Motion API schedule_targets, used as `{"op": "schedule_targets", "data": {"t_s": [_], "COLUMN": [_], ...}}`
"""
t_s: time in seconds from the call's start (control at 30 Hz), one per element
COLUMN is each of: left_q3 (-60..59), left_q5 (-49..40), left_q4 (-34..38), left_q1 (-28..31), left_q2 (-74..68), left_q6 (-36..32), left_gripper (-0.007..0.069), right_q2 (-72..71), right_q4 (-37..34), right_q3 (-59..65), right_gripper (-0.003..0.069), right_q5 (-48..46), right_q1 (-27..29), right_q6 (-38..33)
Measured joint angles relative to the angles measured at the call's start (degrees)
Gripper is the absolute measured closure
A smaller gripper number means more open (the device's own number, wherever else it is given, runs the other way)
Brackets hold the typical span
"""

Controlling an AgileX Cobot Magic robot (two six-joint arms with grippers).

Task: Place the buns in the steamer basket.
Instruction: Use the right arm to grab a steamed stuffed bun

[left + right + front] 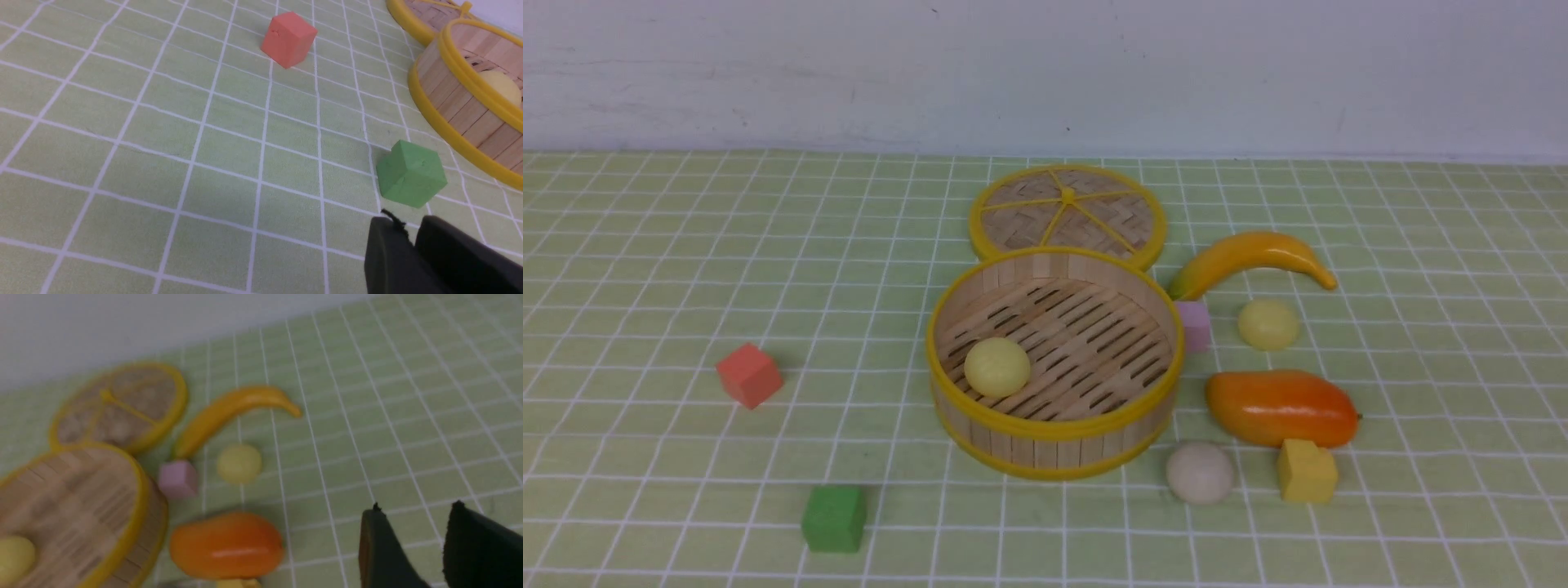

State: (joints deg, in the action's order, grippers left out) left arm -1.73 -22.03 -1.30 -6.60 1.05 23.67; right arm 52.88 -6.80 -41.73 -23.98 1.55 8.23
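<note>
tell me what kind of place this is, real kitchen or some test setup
Likely a staged robot test table, not a real kitchen: a pale green checked cloth against a bare white wall, set with a round bamboo-slat steamer basket, a glossy toy-like yellow banana and a small red cube.

The left gripper shows only the tips of its two dark fingers, drawn together with barely a sliver between them. The right gripper holds its own pair of fingertips parted, a clear gap between them that narrows toward the wrist.
</note>
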Motion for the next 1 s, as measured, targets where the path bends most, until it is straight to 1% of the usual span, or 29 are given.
{"op": "schedule_targets", "data": {"t_s": [0.07,0.1,0.13,0.17,0.2,0.3,0.4,0.43,0.53,0.57,0.6,0.63,0.73,0.77,0.8,0.83,0.9,1.0], "left_q3": [0.00,0.00,0.00,0.00,0.00,0.00,0.00,0.00,0.00,0.00,0.00,0.00,0.00,0.00,0.00,0.00,0.00,0.00], "left_q5": [0.00,0.00,0.00,0.00,0.00,0.00,0.00,0.00,0.00,0.00,0.00,0.00,0.00,0.00,0.00,0.00,0.00,0.00], "left_q4": [0.00,0.00,0.00,0.00,0.00,0.00,0.00,0.00,0.00,0.00,0.00,0.00,0.00,0.00,0.00,0.00,0.00,0.00], "left_q1": [0.00,0.00,0.00,0.00,0.00,0.00,0.00,0.00,0.00,0.00,0.00,0.00,0.00,0.00,0.00,0.00,0.00,0.00], "left_q2": [0.00,0.00,0.00,0.00,0.00,0.00,0.00,0.00,0.00,0.00,0.00,0.00,0.00,0.00,0.00,0.00,0.00,0.00], "left_q6": [0.00,0.00,0.00,0.00,0.00,0.00,0.00,0.00,0.00,0.00,0.00,0.00,0.00,0.00,0.00,0.00,0.00,0.00], "left_gripper": [0.0525,0.0524,0.0524,0.0522,0.0522,0.0517,0.0514,0.0514,0.0510,0.0509,0.0506,0.0505,0.0501,0.0500,0.0498,0.0497,0.0496,0.0496], "right_q2": [6.94,10.33,11.01,15.77,18.53,29.28,39.47,40.71,50.13,51.27,56.87,57.42,66.20,67.13,70.18,70.60,75.06,77.89], "right_q4": [-1.49,-2.39,-2.53,-3.45,-3.69,-4.04,-2.87,-2.71,0.71,0.98,3.63,3.89,6.80,7.16,7.53,7.53,7.53,7.53], "right_q3": [-0.60,-1.42,-1.65,-3.78,-5.43,-14.01,-24.39,-25.77,-36.67,-38.03,-44.80,-44.80,-56.54,-57.76,-61.82,-62.37,-68.58,-72.22], "right_gripper": [0.0420,0.0420,0.0420,0.0420,0.0420,0.0420,0.0420,0.0420,0.0420,0.0420,0.0420,0.0420,0.0420,0.0420,0.0420,0.0420,0.0420,0.0420], "right_q5": [1.51,1.52,1.41,0.08,-1.26,-8.00,-13.66,-13.89,-16.78,-17.01,-19.33,-19.63,-23.67,-24.08,-25.55,-25.93,-28.69,-31.22], "right_q1": [-1.28,-2.82,-2.82,-5.09,-6.86,-11.08,-13.64,-13.71,-14.12,-14.12,-14.12,-14.12,-14.12,-14.12,-14.12,-14.12,-14.12,-14.12], "right_q6": [-4.20,-6.71,-7.23,-10.66,-12.24,-14.51,-12.84,-12.61,-7.92,-7.27,-4.28,-4.00,-0.26,0.03,0.92,0.99,1.67,1.67]}}
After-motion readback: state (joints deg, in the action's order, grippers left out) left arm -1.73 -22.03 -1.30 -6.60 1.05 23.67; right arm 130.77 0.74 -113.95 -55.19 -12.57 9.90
